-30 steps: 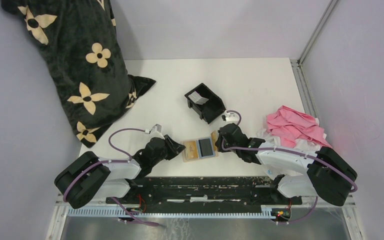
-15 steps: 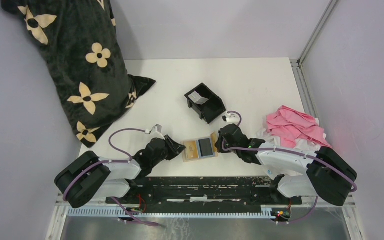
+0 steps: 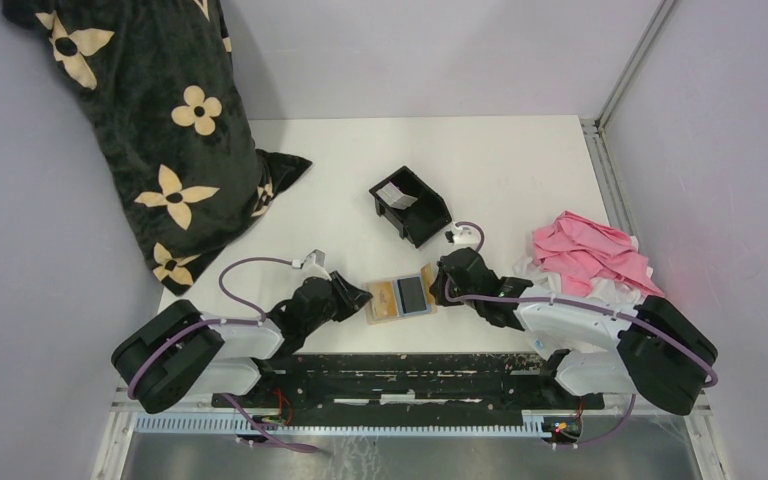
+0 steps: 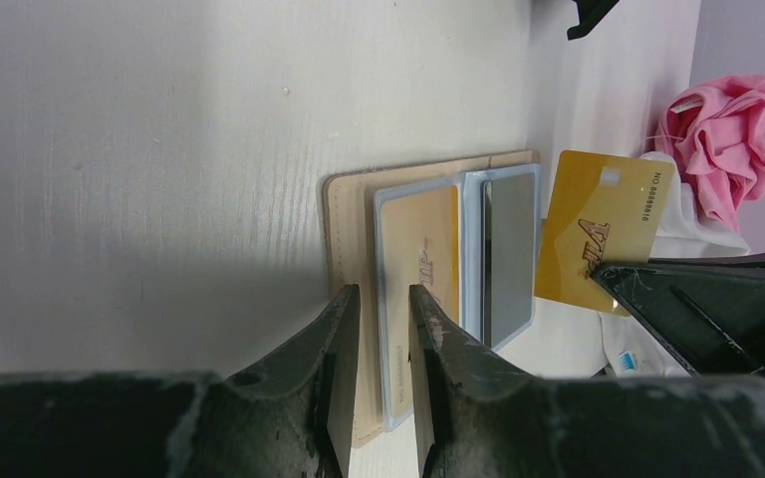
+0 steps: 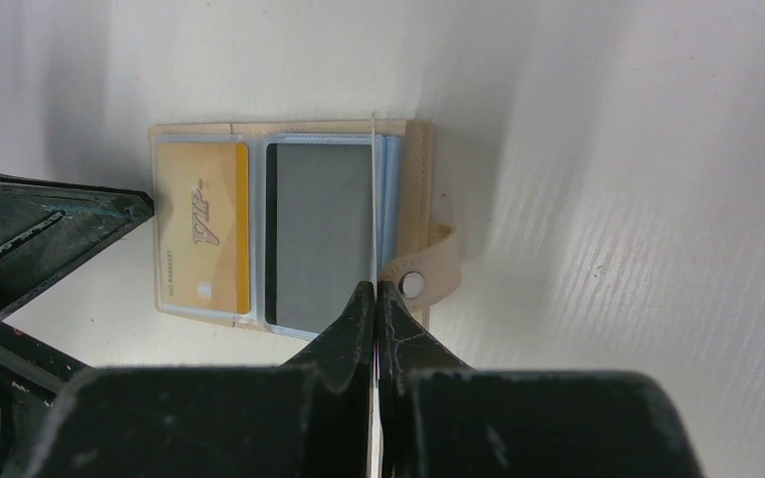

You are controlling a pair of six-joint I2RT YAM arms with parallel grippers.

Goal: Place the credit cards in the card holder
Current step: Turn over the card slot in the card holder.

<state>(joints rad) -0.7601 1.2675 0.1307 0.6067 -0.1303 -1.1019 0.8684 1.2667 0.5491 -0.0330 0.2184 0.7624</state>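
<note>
The tan card holder (image 3: 400, 297) lies open on the table near the front edge. One clear sleeve holds a golden credit card (image 5: 202, 239) and the sleeve beside it a dark grey card (image 5: 319, 239). My right gripper (image 5: 376, 289) is shut on a second golden credit card (image 4: 598, 234), held on edge over the holder's right side by the snap tab (image 5: 428, 279). My left gripper (image 4: 383, 294) has its jaws a little apart at the holder's left edge (image 4: 344, 229), pinching nothing. A pale card (image 3: 396, 194) lies in the black tray.
The black two-compartment tray (image 3: 430, 225) stands just behind the holder. A heap of pink cloth (image 3: 590, 252) lies at the right edge. A black pillow with cream flowers (image 3: 160, 130) fills the back left corner.
</note>
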